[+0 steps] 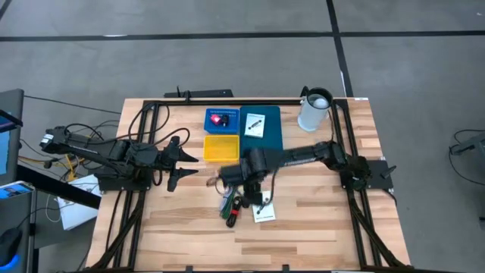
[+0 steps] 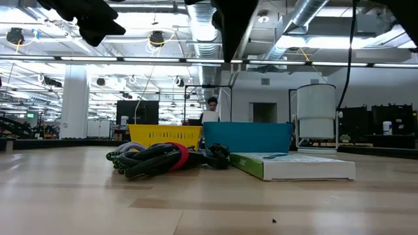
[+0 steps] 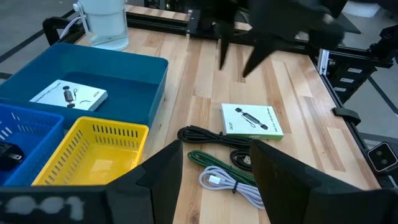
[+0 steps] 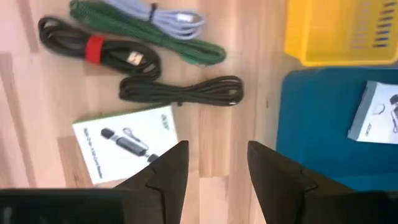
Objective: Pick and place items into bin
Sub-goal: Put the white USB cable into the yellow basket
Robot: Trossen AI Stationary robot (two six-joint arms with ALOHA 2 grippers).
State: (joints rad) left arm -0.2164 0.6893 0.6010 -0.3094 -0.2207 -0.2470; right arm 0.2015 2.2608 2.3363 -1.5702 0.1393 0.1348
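**Right hand poised over the loose cables and the boxed adapter**

The right hand (image 4: 211, 165) hangs above the worktop (image 1: 318, 227) with its fingers parted and nothing between them, aimed down at the items not yet binned. Just below it lies a white-and-green printed box (image 4: 127, 149), flat on the wood. Beside that sit four coiled cables: a plain black cable (image 4: 180, 90), a black cable with a red band (image 4: 93, 53), a green braided cable (image 4: 149, 34) and a grey-white cable (image 4: 165, 12). They lie close together, some touching, probably so one arm can reach them all.

The bins stand side by side toward the far edge: a teal bin (image 1: 271, 133) already holding one printed card (image 1: 255, 124), a yellow basket (image 1: 220, 147) that looks empty, and a blue basket (image 1: 221, 119) with a red-lit item inside. A white jug (image 1: 314, 110) stands beside the teal bin.

The left hand (image 1: 180, 161) waits, open and empty, at the worktop's left side, clear of the right arm's path.

The box, nearest the parted fingers, seems the likely next pick.
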